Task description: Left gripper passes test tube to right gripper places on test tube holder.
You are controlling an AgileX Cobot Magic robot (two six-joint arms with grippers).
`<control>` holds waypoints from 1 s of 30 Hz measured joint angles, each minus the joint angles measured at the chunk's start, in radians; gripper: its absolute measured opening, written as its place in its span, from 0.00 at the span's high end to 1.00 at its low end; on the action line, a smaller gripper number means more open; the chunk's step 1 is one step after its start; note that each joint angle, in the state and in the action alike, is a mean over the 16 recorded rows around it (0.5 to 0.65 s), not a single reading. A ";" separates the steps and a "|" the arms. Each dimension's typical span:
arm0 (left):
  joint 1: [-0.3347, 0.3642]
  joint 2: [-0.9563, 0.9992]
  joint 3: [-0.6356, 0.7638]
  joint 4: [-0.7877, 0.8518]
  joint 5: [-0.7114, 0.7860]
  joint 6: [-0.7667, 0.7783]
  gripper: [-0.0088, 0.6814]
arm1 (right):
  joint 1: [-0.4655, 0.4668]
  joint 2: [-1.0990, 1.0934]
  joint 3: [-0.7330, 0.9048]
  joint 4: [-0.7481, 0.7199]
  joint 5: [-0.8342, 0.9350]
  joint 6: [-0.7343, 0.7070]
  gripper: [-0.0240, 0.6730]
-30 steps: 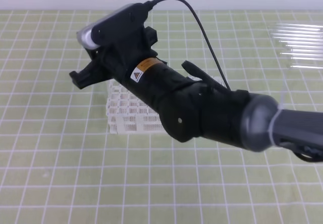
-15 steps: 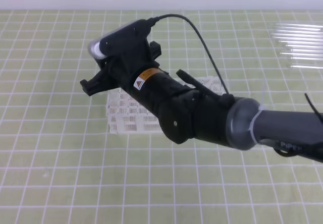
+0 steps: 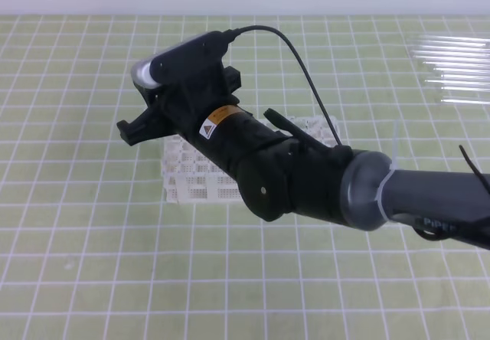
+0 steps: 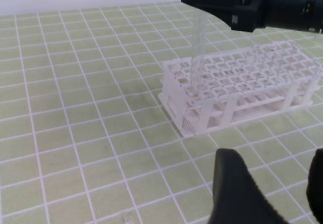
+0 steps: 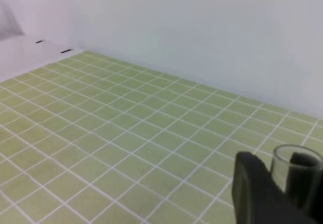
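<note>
The white test tube holder (image 4: pixel 242 82) stands on the green grid mat; in the high view my right arm covers most of the holder (image 3: pixel 187 181). Above its left end my right gripper (image 4: pixel 207 4) is shut on the clear test tube (image 4: pixel 198 52). The tube hangs upright with its lower end in a hole near the rack's left end. In the right wrist view the tube's open mouth (image 5: pixel 295 166) shows between the black fingers (image 5: pixel 252 183). My left gripper (image 4: pixel 272 156) stands open and empty in front of the rack. From above, the right gripper (image 3: pixel 138 125) points left and down.
A batch of clear tubes (image 3: pixel 458 64) lies side by side at the back right of the mat. The right arm (image 3: pixel 413 198) stretches across from the right edge, its cable (image 3: pixel 302 49) arching above it. A white wall closes off the back.
The right gripper shifted a little to the right and down over the rack with the tube, then nearly held still in the last half second.
</note>
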 joint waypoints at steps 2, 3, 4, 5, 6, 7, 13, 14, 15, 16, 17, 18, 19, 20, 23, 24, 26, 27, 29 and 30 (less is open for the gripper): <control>0.000 0.000 0.000 0.001 -0.001 0.000 0.57 | 0.001 0.000 0.005 0.002 0.002 0.000 0.83; 0.000 0.000 0.000 0.001 -0.001 0.000 0.57 | 0.001 0.000 0.009 0.002 0.002 0.000 0.83; 0.000 0.000 0.000 0.001 -0.001 0.000 0.57 | 0.001 0.000 0.012 0.003 0.002 0.000 0.83; 0.000 0.000 0.000 0.001 -0.001 0.000 0.57 | 0.001 0.000 0.015 0.004 0.001 0.000 0.83; 0.000 0.000 0.000 0.001 -0.001 0.000 0.57 | 0.001 0.000 0.018 0.005 -0.001 0.001 0.83; 0.000 0.000 0.000 0.001 -0.001 0.000 0.57 | 0.001 0.000 0.021 0.006 -0.004 0.001 0.83; 0.000 0.000 0.000 0.002 -0.001 0.000 0.57 | 0.001 0.000 0.040 0.013 -0.025 0.000 0.83; 0.000 0.000 0.000 0.002 -0.001 0.000 0.57 | 0.001 0.000 0.042 0.013 -0.028 0.000 0.83; 0.000 0.000 0.000 0.002 -0.001 0.000 0.57 | 0.001 0.000 0.044 0.014 -0.032 0.000 0.83; 0.000 0.000 0.000 0.002 -0.001 0.000 0.57 | 0.001 0.000 0.046 0.014 -0.035 -0.001 0.83; 0.000 0.000 0.000 0.001 0.000 0.000 0.57 | 0.001 0.000 0.046 0.015 -0.038 -0.001 0.83; 0.000 0.000 0.000 0.001 0.000 0.000 0.57 | 0.001 0.000 0.047 0.015 -0.040 -0.001 0.83; 0.000 0.000 0.000 0.001 0.000 0.000 0.57 | 0.001 0.000 0.047 0.014 -0.042 -0.002 0.83; 0.000 0.000 0.000 0.001 0.000 0.000 0.57 | 0.001 0.000 0.047 0.013 -0.044 -0.002 0.83; 0.000 0.000 0.000 0.002 0.000 0.000 0.57 | 0.001 0.000 0.047 0.009 -0.047 -0.003 0.83; 0.000 0.000 0.000 0.002 0.000 0.000 0.57 | 0.001 0.000 0.047 0.008 -0.047 -0.004 0.83; 0.000 0.000 0.000 0.002 0.000 0.000 0.57 | 0.001 0.000 0.047 0.006 -0.047 -0.004 0.83; 0.000 0.001 0.000 0.002 0.000 0.000 0.57 | 0.001 0.000 0.047 0.005 -0.047 -0.005 0.83; 0.000 0.001 0.000 0.002 -0.001 0.000 0.57 | 0.001 0.000 0.047 0.002 -0.047 -0.005 0.83; 0.000 0.001 0.000 0.002 -0.001 0.000 0.57 | 0.001 0.000 0.047 0.001 -0.046 -0.005 0.83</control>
